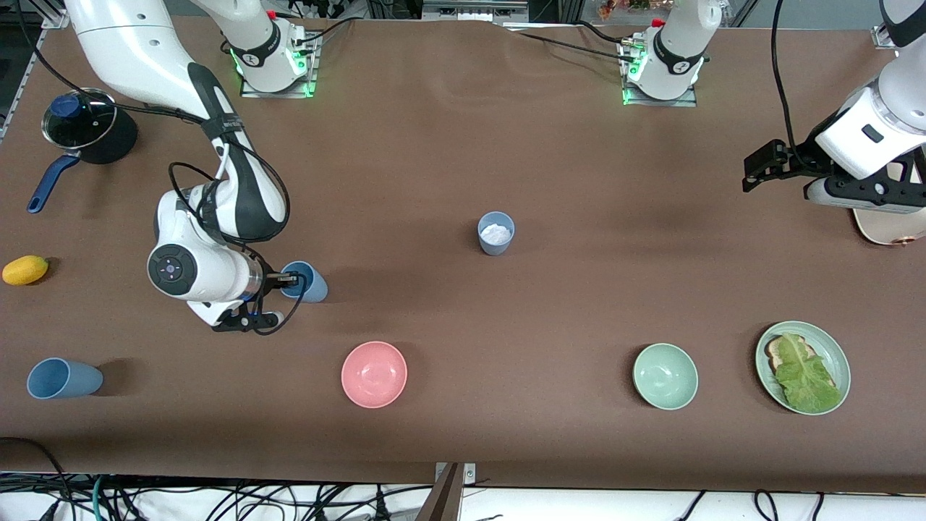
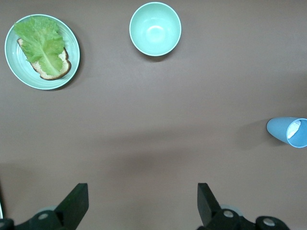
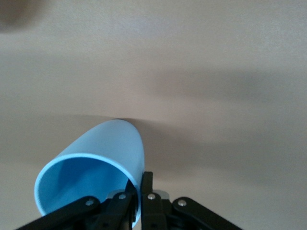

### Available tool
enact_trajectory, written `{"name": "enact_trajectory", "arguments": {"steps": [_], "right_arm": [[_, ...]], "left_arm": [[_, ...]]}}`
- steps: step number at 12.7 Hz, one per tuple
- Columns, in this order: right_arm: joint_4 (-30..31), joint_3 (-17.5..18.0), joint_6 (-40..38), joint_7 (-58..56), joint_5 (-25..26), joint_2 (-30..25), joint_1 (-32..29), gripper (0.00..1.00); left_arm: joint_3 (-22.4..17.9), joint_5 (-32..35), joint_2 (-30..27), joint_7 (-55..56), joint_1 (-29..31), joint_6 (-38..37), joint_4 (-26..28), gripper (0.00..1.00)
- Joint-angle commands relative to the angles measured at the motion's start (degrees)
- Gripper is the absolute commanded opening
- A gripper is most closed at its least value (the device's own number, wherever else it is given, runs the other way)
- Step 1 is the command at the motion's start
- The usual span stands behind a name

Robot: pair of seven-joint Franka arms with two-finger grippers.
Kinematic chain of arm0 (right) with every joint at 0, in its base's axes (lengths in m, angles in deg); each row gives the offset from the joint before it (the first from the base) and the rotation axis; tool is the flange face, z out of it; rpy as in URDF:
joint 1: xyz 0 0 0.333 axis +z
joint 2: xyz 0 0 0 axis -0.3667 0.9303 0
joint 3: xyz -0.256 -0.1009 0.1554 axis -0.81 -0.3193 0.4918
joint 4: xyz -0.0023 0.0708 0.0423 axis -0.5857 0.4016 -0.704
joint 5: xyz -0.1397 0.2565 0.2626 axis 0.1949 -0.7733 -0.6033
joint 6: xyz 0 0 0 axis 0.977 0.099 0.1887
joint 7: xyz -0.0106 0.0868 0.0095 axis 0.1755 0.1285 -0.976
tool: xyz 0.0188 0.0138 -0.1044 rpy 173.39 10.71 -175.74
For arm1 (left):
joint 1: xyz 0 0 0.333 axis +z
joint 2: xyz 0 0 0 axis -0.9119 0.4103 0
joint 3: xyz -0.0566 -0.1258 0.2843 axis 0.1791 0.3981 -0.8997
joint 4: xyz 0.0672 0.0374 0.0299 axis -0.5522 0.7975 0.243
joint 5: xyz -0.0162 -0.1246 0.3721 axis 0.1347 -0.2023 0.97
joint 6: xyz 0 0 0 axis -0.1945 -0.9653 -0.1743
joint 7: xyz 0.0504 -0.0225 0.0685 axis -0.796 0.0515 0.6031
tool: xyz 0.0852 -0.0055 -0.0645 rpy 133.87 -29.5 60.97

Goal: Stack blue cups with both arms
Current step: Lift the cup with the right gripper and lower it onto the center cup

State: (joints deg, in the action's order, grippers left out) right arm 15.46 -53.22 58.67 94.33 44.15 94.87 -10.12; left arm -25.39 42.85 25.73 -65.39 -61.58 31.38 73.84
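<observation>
My right gripper is shut on the rim of a blue cup, one finger inside and one outside. The cup is upright, low over the table. It also shows in the right wrist view, where the right gripper clamps its wall. A second blue cup stands upright mid-table with something white inside; it also shows in the left wrist view. A third blue cup stands upright near the front edge at the right arm's end. My left gripper is open and empty, up over the left arm's end.
A pink bowl, a pale green bowl and a green plate with bread and lettuce sit along the front. A lidded pot and a yellow fruit lie at the right arm's end.
</observation>
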Motion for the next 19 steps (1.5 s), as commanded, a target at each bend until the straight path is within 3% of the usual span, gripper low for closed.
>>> {"name": "enact_trajectory", "arguments": {"steps": [1,3,6,13,15,19], "right_arm": [[2.24,0.85,0.08,1.81,-0.26,-2.25,-0.23,0.00],[1.98,1.12,-1.32,3.29,-0.35,-3.65,-0.23,0.00],[1.36,5.15,-5.80,11.18,-1.49,-6.81,-0.23,0.00],[-2.15,23.41,-11.35,41.06,-0.44,-10.60,-0.14,0.00],[-2.77,27.38,-11.44,48.96,2.70,-10.60,1.34,0.00],[-8.81,27.49,-10.57,59.71,4.31,-6.48,9.60,0.00]], "left_arm": [[0.18,1.11,0.94,0.10,-0.24,-1.40,-2.11,1.00],[0.09,1.02,1.03,-0.16,-0.16,-1.58,-2.11,1.00],[0.09,0.94,1.03,-0.07,-0.15,-1.58,-2.11,1.00],[0.18,0.94,1.03,0.01,-0.15,-1.75,-2.11,1.00],[0.18,0.94,0.94,-0.08,-0.15,-2.10,-2.11,1.00],[0.18,0.93,0.94,-0.08,-0.15,-2.19,-2.11,1.00]]}}
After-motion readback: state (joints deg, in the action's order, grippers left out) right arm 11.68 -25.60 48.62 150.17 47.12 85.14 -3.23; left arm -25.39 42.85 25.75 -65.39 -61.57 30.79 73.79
